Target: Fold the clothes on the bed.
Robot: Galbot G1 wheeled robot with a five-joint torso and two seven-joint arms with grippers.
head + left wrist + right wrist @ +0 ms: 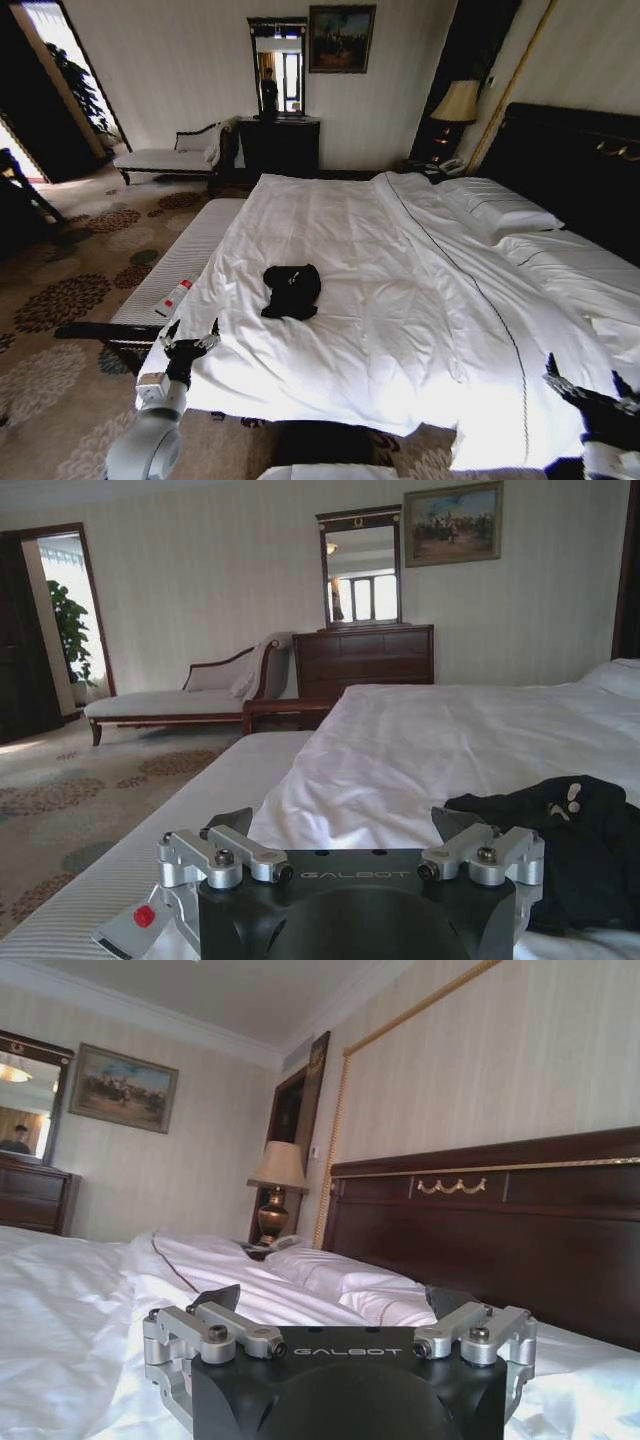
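The clothes (291, 291) lie as a small crumpled black heap on the white bed (400, 300), left of its middle and toward the near edge; in the left wrist view the clothes (580, 850) show a little white print. My left gripper (190, 340) hovers open over the bed's near left corner, short of the heap and to its left. In its own view the left gripper (350, 825) has its jaws spread with nothing between them. My right gripper (590, 380) is open at the bed's near right edge, empty, as its own view shows (335, 1300).
A white-cushioned bench (175, 270) runs along the bed's left side with a small red-and-white object (173, 298) on it. Pillows (500, 205) and a dark headboard (580, 160) are at right. A chaise (165, 158), dresser (280, 145) and lamp (458, 102) stand beyond. Patterned carpet lies left.
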